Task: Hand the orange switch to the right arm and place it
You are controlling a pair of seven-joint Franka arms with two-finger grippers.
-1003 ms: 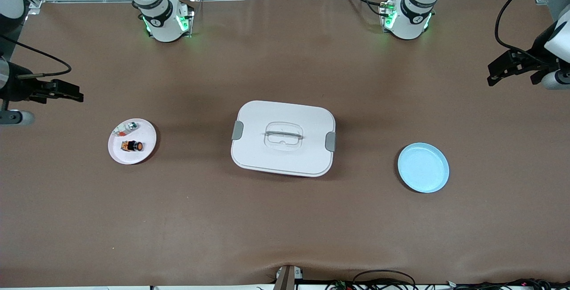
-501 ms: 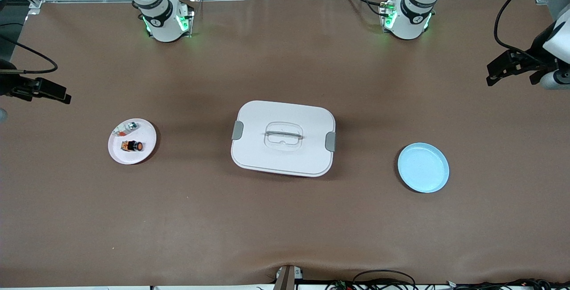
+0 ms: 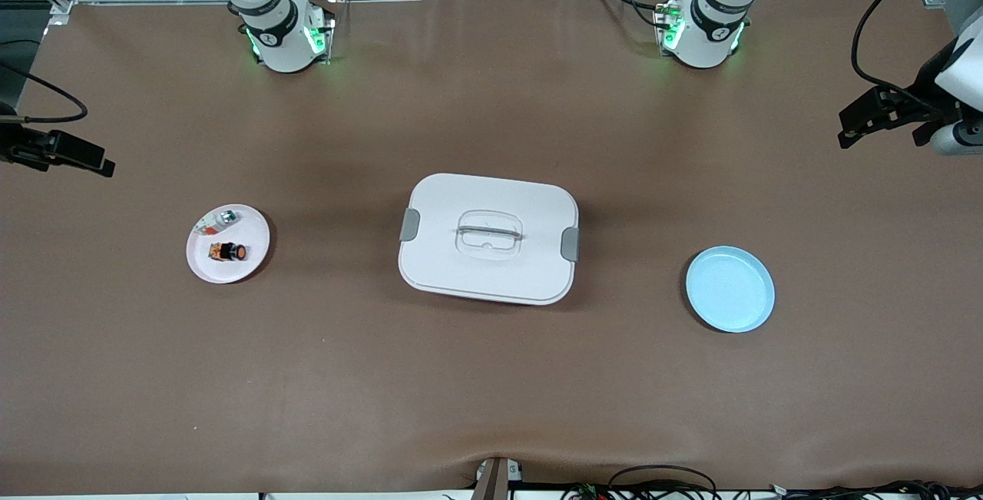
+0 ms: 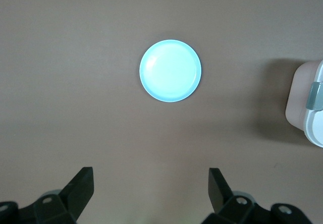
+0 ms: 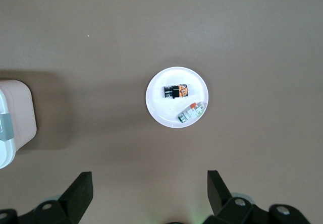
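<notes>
Brown table [image 3: 491, 392]. Switch [image 3: 229, 252] lies on pink plate [image 3: 249, 266] below the raised right gripper [image 5: 149, 193], jaws spread, empty. Left gripper [image 4: 151, 191], likewise spread, hangs over blue plate [image 4: 170, 70].

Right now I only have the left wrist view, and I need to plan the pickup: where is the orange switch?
Observer: The orange switch lies on a small white plate toward the right arm's end of the table.
Operator: Is anything else on that plate?
Observer: Yes, a small silver-and-white part lies beside the switch, farther from the front camera.
Operator: My open left gripper faces the blue plate. Where is the right gripper?
Observer: The right gripper is open and holds nothing, over the table's edge at the right arm's end.
</notes>
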